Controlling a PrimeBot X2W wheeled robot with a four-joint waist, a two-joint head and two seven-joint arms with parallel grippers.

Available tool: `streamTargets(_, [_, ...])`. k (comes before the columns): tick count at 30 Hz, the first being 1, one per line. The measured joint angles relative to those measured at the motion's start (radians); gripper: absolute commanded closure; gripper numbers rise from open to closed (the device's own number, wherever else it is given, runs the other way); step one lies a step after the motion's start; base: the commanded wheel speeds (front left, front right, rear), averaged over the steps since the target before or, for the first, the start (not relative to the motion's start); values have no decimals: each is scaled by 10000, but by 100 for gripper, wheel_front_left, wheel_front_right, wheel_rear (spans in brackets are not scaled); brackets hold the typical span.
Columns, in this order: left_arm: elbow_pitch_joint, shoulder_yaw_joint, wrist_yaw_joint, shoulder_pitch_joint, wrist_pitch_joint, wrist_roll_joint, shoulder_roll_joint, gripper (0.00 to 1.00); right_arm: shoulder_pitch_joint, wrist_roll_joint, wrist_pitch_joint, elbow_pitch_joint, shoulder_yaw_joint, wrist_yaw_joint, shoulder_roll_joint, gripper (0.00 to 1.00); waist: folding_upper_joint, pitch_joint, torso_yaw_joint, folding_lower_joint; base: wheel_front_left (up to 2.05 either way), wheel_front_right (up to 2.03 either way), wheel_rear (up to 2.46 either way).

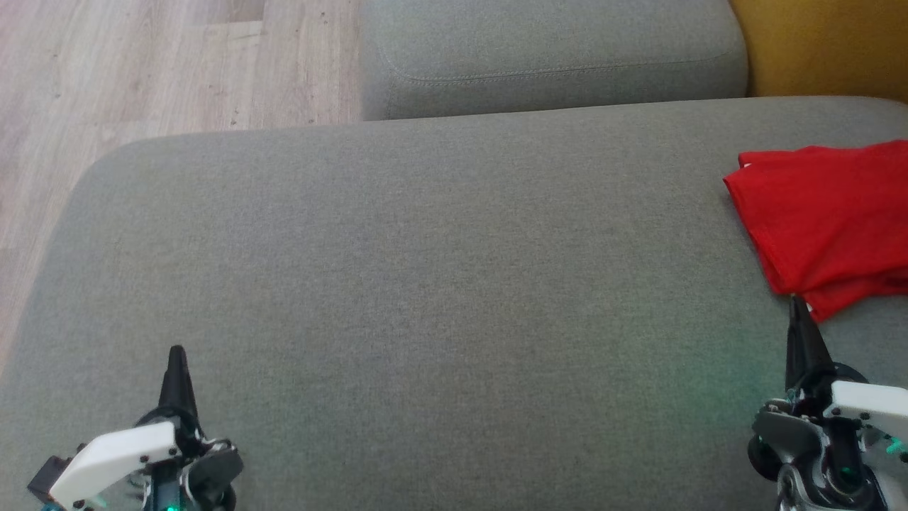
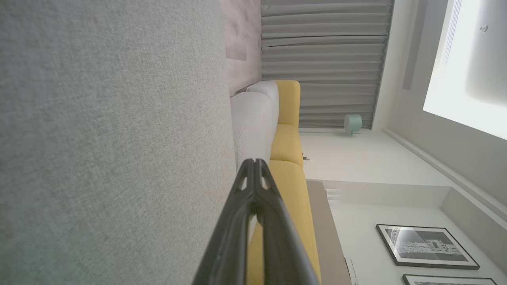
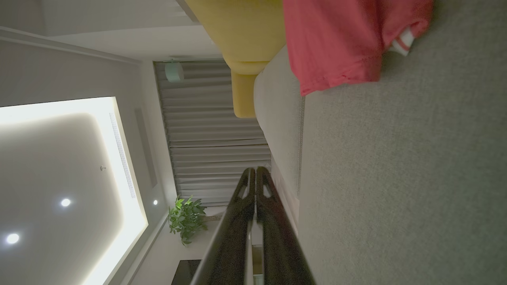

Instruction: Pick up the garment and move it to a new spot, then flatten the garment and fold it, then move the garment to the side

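The left pincer (image 1: 176,353) is clenched, its two dark fingers pressed together to a single point with nothing between them, and it hovers over the bare grey sofa cushion (image 1: 425,284). The right pincer (image 1: 798,305) is clenched likewise and grasps nothing. The red garment (image 1: 830,220) lies folded in flat layers on the same cushion, just ahead of the right pincer's tips and off to its outer side, far across from the left pincer. In the head view the right pincer's tip meets the garment's nearest corner; in the right wrist view a strip of bare cushion lies between the closed fingers and the garment's hem, so contact cannot be confirmed. That wrist view also shows a bit of white trim (image 3: 402,41) at one edge of the red cloth. Ahead of both pincers, past the far edge of the cushion, sits a second grey cushion (image 1: 553,57), with a yellow cushion (image 1: 823,42) beyond the garment on the right pincer's side. Pale wooden floor (image 1: 142,71) lies ahead of the left pincer and to its outer side.
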Motion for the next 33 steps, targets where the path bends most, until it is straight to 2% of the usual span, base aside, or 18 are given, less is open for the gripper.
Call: streamTargets(33, [2,221,0,0,92,12,-77,100,0,-6,100,2,-79,0,13,100,0,-2,0,0,0,0,0])
